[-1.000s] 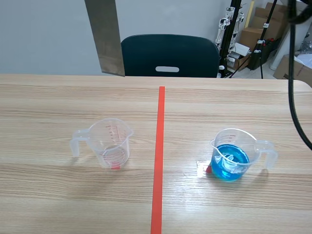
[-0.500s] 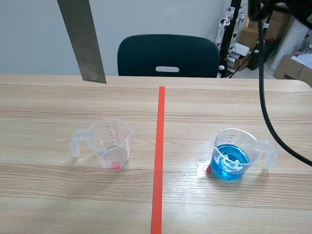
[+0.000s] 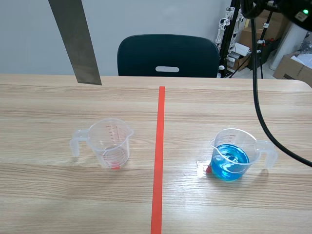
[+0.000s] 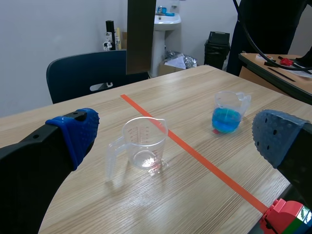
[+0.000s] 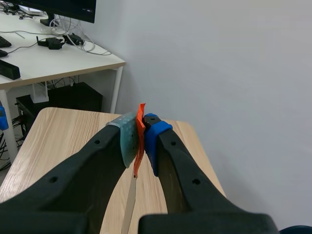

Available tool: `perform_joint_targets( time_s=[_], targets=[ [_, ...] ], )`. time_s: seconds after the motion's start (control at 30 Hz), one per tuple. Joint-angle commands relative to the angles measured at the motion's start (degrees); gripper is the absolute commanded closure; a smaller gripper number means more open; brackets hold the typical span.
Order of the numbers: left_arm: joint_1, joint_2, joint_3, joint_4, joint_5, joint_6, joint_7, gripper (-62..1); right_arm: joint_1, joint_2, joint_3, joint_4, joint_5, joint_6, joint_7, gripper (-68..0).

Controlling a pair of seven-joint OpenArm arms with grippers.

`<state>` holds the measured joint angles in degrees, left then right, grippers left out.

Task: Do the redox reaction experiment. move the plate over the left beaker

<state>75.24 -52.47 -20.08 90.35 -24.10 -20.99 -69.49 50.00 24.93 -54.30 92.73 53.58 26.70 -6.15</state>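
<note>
A long grey metal plate [image 3: 75,41] hangs upright from above, its lower end behind and to the left of the empty clear beaker [image 3: 111,142]. The beaker of blue liquid [image 3: 233,156] stands right of the red tape line. My right gripper [image 5: 140,127] is shut on the plate [image 5: 130,204], seen edge-on with an orange tag between the pads. The left gripper [image 4: 175,134] is open and holds nothing; the empty beaker [image 4: 145,148] lies ahead of it, with the plate [image 4: 141,34] hanging behind and the blue beaker [image 4: 228,114] farther off.
A dark chair [image 3: 168,56] stands behind the table's far edge. My right arm's black cable [image 3: 258,97] droops over the table's right side. A small clear scrap [image 3: 202,168] lies beside the blue beaker. Coloured toy bricks [image 4: 285,219] sit beside the left gripper.
The hanging plate has swung leftward across the scene, from above the empty beaker's right side to above its left. The right arm's cable has shifted left too.
</note>
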Motion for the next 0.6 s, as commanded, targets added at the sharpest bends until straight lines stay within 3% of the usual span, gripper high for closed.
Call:
perform_joint_targets(
  time_s=[0.0, 0.57],
  targets=[
    [0.0, 1.2, 0.0, -0.2, -0.3, 0.4, -1.0, -62.3, 2.4, -0.7, 0.6, 0.6, 1.3, -0.3, -0.1, -0.2],
    [0.0, 1.2, 0.0, -2.7, -0.4, 0.4, -1.6, -62.3, 3.3, -1.7, 0.6, 0.6, 4.3, -1.6, -4.5, -0.2]
  ],
)
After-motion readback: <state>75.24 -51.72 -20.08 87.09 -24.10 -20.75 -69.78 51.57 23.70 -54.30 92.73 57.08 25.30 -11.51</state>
